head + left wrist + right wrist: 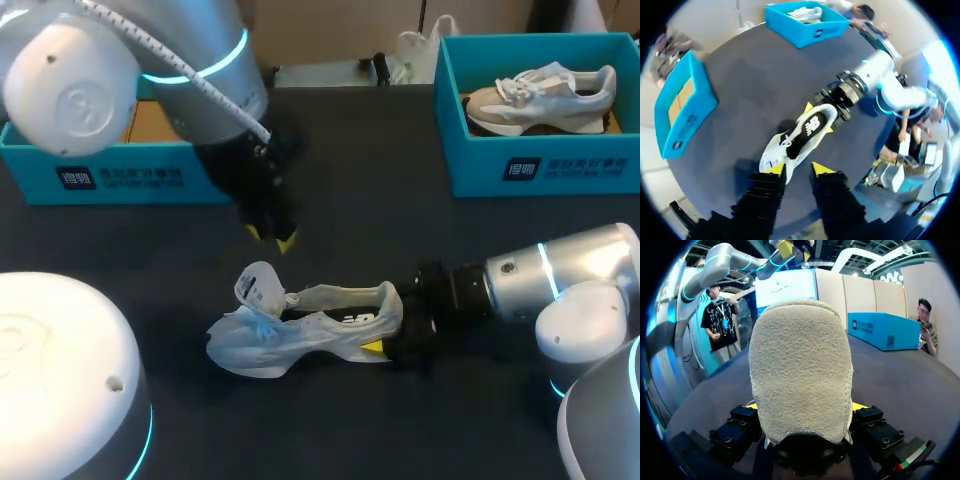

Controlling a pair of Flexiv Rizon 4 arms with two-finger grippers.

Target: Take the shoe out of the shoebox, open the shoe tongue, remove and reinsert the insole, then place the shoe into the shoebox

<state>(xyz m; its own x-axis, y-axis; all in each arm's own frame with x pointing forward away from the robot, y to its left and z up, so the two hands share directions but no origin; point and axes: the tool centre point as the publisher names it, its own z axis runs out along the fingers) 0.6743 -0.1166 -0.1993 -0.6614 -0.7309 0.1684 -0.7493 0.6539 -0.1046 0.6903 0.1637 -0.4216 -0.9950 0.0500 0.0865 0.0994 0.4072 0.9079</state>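
Right gripper (805, 405): it is clamping the heel of the shoe (310, 325) between its two yellow tips, one on each side, and bracing it on the table (400, 230)
Left gripper: the left gripper (798, 169) is hovering over the toe end with its fingers parted and nothing between them
Shoe: it is lying on its sole outside both boxes, heel in the right gripper's grasp, toe pointing away from it and sitting just under the left gripper
Tongue (258, 287): it is standing up and folded forward over the laces, so the mouth of the shoe is gaping below the left gripper
Shoeboxes: the empty blue shoebox (100, 175) is sitting well behind the left gripper; a second blue box (540, 165), holding another shoe (540, 95), is sitting well beyond the right gripper
Step in hand: the tongue is looking open, so I judge the work is passing to the insole; the insole is sitting inside
Next move: the left gripper is needing to come down into the opening and pinch the insole's edge while the right gripper is anchoring the heel against the pull
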